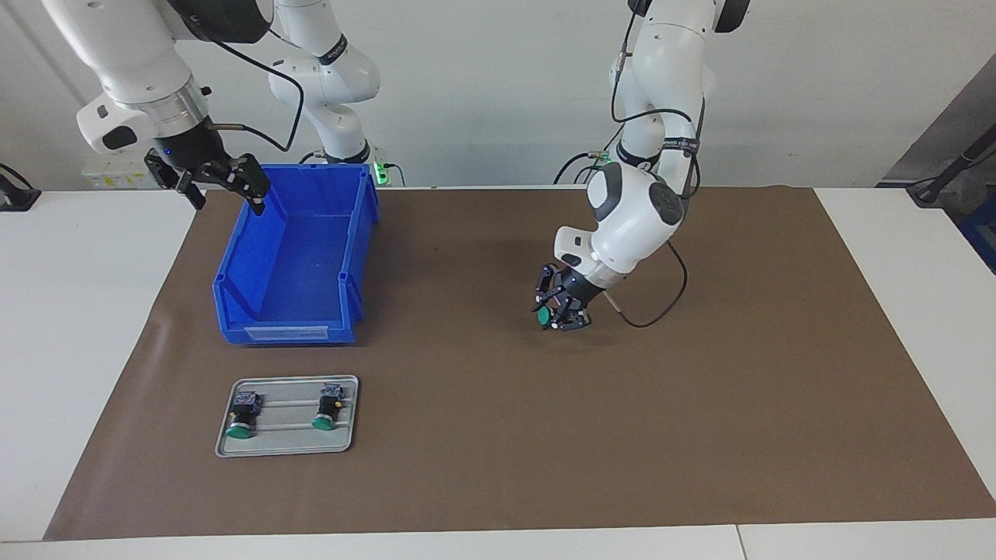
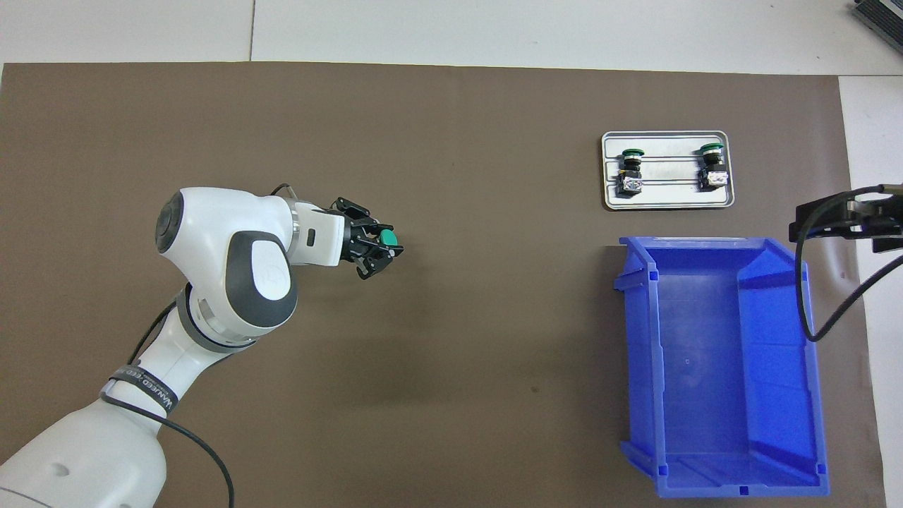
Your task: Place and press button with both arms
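Button (image 1: 542,317) – green mushroom cap, black body – clamped in left gripper (image 1: 562,311)

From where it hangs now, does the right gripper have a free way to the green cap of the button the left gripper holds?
Probably yes. The right gripper hangs open over the blue bin's edge; the button sits in the left gripper, cap exposed, only bare mat between.

The left end effector (image 2: 377,247) grips the button (image 2: 387,240) over the brown mat (image 2: 451,127), green cap outward.
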